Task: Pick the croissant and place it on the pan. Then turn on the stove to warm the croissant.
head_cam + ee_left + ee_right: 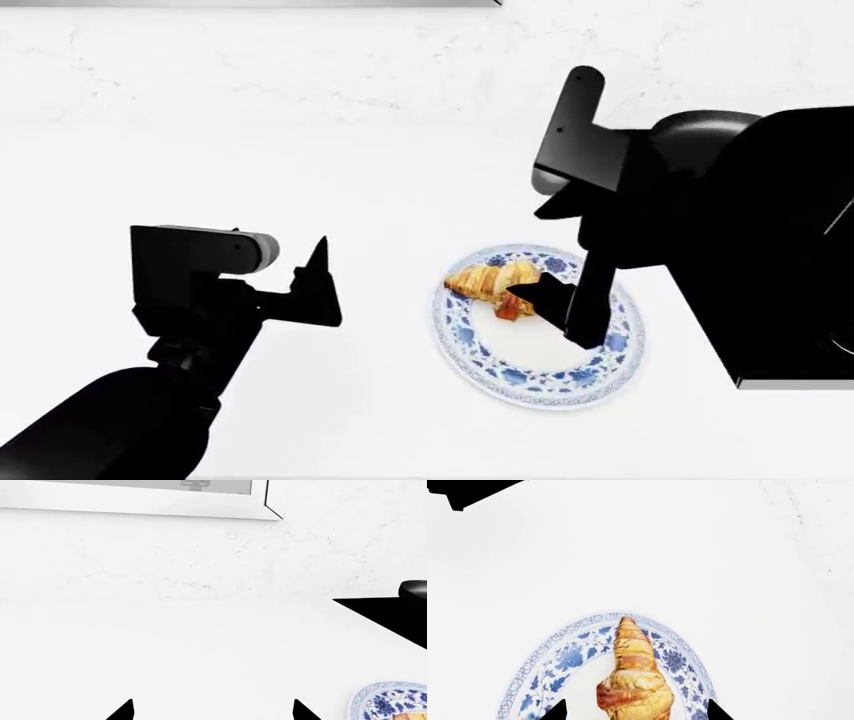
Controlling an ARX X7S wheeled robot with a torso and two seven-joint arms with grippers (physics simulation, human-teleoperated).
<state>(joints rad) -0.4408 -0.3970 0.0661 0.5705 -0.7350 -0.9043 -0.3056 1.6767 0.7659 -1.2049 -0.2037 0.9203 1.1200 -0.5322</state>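
The croissant (487,279) lies on a white plate with a blue floral rim (534,385). My right gripper (554,300) hangs just above it, open, its two black fingertips (556,711) standing on either side of the pastry's thick end (630,677) without touching it. My left gripper (318,292) is open and holds nothing, over bare white counter to the left of the plate. A corner of the black stove (390,617) shows in the left wrist view; in the head view the stove (787,340) lies mostly behind my right arm. The pan is partly in view on the stove.
A white marble-like wall rises behind the counter, with a white frame (167,507) at its top. A rounded black shape (413,590) sits on the stove's corner; it is the pan. The plate's rim (377,700) lies close to my left gripper (213,712).
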